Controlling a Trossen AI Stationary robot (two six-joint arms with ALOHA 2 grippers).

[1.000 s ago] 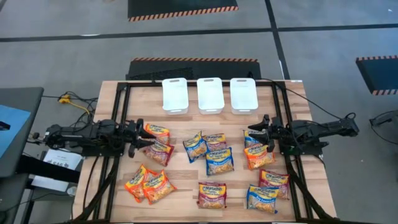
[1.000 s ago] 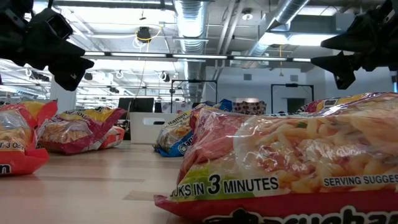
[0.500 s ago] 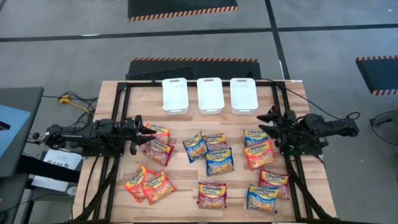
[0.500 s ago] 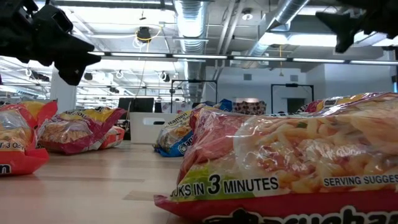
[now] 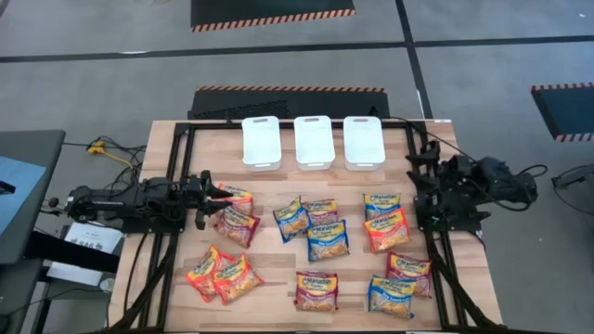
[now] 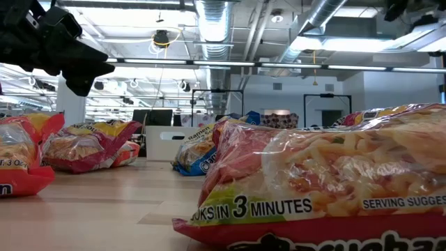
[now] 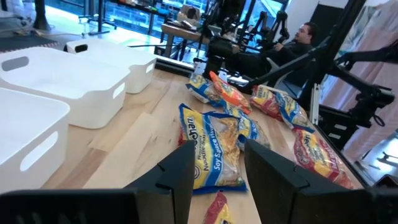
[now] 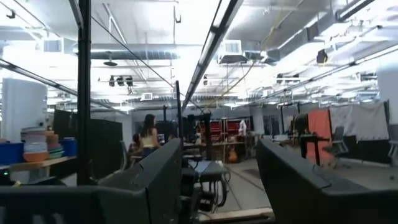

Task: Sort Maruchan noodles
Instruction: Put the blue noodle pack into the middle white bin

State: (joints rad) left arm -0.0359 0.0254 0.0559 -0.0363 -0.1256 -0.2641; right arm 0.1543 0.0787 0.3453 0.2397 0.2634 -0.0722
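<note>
The left gripper [image 5: 215,197] is held level well above the table with its fingers spread and nothing between them, and the nearest Maruchan noodles [image 5: 235,196] lie just under and ahead of its tips: an orange packet and a dark red packet [image 5: 238,225] touching it. That pose does not read as a lineup for a pick, though the open jaws are wide enough to straddle a flat packet edge. In the left wrist view a blue packet [image 7: 214,147] lies straight ahead of the fingers [image 7: 180,174], with more packets scattered beyond it. The three white tubs [image 5: 313,141] stand in a row well beyond the gripper, empty, probably one per colour. The right gripper [image 5: 420,167] sits raised at the table's right edge, fingers apart and empty, its camera seeing only the room, so it seems to be waiting clear of the packets.
</note>
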